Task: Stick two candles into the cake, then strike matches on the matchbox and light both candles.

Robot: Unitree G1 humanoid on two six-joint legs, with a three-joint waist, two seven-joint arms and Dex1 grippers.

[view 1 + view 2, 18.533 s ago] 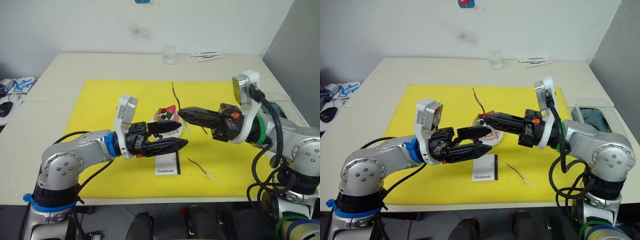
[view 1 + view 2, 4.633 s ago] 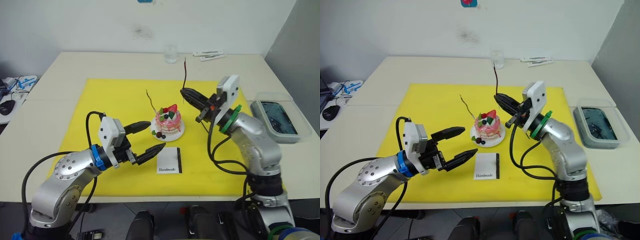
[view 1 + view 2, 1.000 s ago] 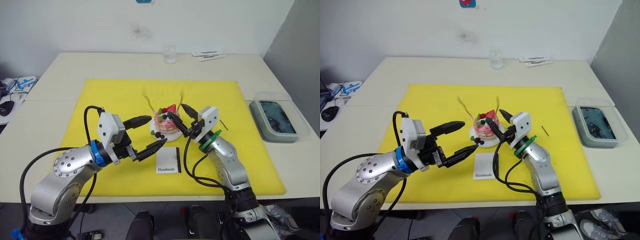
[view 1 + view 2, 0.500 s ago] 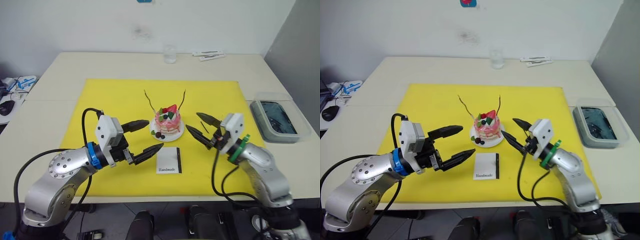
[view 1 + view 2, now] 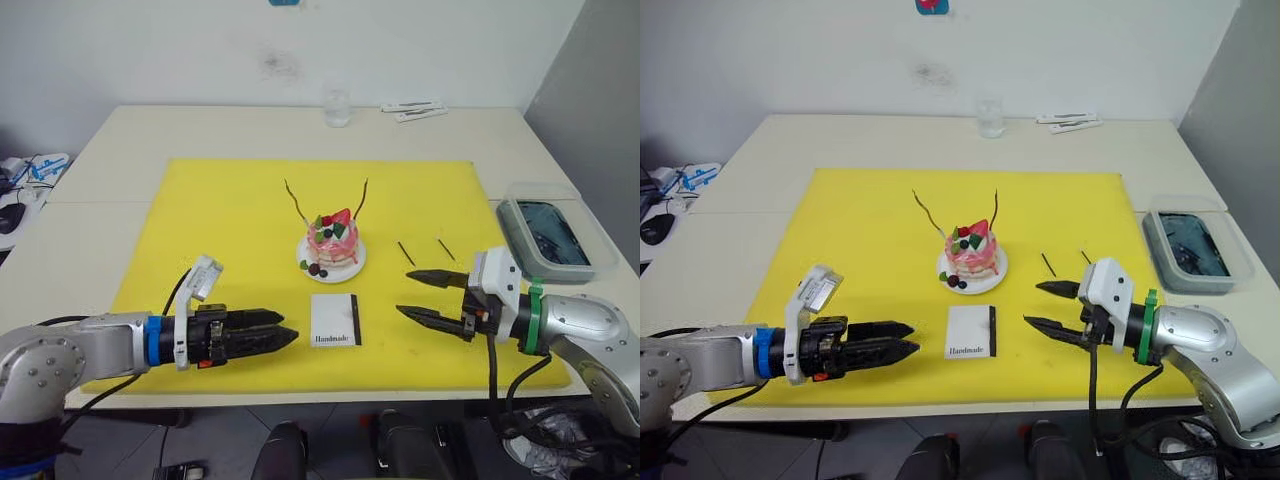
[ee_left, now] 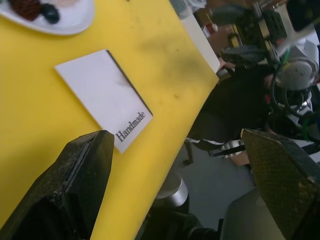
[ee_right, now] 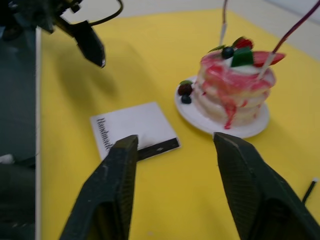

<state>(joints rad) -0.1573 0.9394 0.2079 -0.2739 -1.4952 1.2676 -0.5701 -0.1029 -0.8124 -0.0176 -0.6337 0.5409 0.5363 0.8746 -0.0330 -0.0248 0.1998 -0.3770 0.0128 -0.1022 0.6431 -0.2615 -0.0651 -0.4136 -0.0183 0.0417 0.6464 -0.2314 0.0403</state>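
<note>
The cake (image 5: 333, 244) on its white plate sits mid-way across the yellow mat (image 5: 220, 215) on the counter (image 5: 120, 130), with both candles (image 5: 295, 202) standing in its top, leaning apart. The matchbox (image 5: 335, 320) lies flat just in front of the cake. The two matches (image 5: 406, 254) lie on the mat to the cake's right. The left claw (image 5: 280, 338) hovers left of the matchbox, empty, fingers wide apart. The right claw (image 5: 415, 295) hangs right of the matchbox, half open, empty.
</note>
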